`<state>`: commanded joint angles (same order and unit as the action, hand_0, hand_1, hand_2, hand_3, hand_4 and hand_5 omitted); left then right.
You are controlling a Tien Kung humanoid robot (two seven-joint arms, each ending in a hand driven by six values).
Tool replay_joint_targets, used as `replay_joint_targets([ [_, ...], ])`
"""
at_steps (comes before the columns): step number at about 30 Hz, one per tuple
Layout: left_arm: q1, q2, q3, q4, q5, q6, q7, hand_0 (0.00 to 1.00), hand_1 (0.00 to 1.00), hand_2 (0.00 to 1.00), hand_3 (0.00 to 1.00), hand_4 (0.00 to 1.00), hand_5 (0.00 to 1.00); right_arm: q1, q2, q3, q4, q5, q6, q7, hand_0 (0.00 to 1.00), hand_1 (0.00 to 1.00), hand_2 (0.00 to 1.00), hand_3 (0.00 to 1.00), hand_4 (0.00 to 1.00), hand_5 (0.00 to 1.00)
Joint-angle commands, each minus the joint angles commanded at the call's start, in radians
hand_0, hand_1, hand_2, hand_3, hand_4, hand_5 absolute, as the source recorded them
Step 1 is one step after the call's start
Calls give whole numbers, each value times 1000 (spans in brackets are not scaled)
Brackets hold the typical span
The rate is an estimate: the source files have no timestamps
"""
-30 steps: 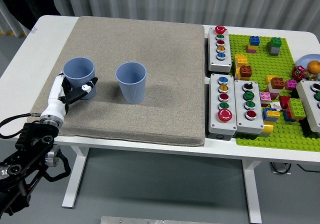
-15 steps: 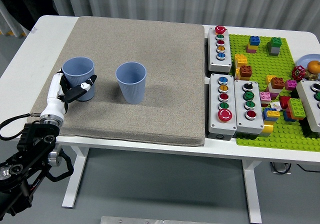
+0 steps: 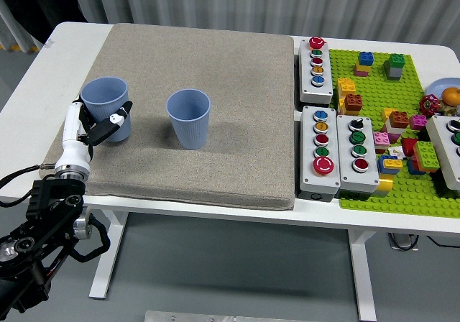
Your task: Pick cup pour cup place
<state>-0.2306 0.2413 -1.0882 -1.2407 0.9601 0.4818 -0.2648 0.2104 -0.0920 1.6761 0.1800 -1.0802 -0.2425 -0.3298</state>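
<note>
Blue cup (image 3: 105, 104) in left hand (image 3: 92, 126) fingers — tilted left.

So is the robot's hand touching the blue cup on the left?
Touching. In the head view the left hand has its fingers wrapped around the left blue cup, with no gap showing, and the cup leans a little in its hold.

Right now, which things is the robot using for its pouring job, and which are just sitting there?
For the job: held blue cup in the left hand; second blue cup.

Just lying about: button boxes, green brick plate with toy bricks, grey mat.
</note>
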Motion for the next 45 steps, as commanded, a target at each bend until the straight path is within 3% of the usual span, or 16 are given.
replay_joint_targets([
  [8,20,19,-1,-126,281,38,91,538,570,657,699,693,123,-1,-1,1,0,1,-2,2,700,628,556,560,2,6],
  [11,14,41,14,-176,394,41,119,538,570,657,699,693,123,-1,-2,0,0,2,-3,3,700,628,556,560,2,6],
  [16,-20,109,58,-259,548,28,179,538,567,652,697,690,124,-3,-5,-1,0,3,-5,5,699,628,556,560,2,6],
  [23,-73,179,79,-255,735,-7,255,535,564,645,688,682,119,-5,-7,-2,0,2,-9,6,699,628,556,560,2,5],
  [27,-100,201,87,-238,770,-17,271,533,563,644,685,651,94,-3,-8,-2,0,5,-10,6,700,628,556,561,2,4],
  [32,-133,222,111,-226,831,-35,297,532,563,644,684,646,88,2,-9,-6,0,14,-12,7,700,628,556,561,2,4],
  [45,-169,242,155,-226,958,-64,335,532,565,637,672,642,89,7,-10,-7,0,14,-13,7,699,628,556,560,2,6],
])
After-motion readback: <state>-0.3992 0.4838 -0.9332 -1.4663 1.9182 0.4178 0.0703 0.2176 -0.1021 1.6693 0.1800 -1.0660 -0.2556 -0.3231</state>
